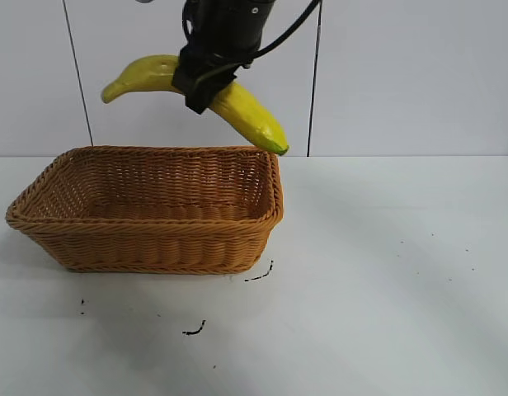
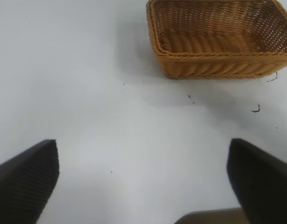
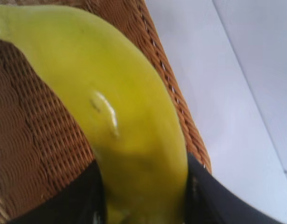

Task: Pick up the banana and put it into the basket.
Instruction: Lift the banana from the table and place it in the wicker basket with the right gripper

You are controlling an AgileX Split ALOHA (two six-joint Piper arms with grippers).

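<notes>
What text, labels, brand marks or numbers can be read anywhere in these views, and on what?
None: no words, labels, brands or numbers show in any view.
The banana, held in the right gripper, carries no sticker.
The basket is plain wicker, no tag.
The table has only small dark squiggles, not letters.
The left gripper shows bare dark fingers.

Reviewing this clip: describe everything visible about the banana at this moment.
The banana is long, curved and smooth-skinned, yellow shading to green at both ends, with a small scuff on its skin in the right wrist view. It hangs in the air, clamped near its middle by the right gripper, arched with both ends drooping, above the back rim of the basket. It does not touch the basket.
</notes>
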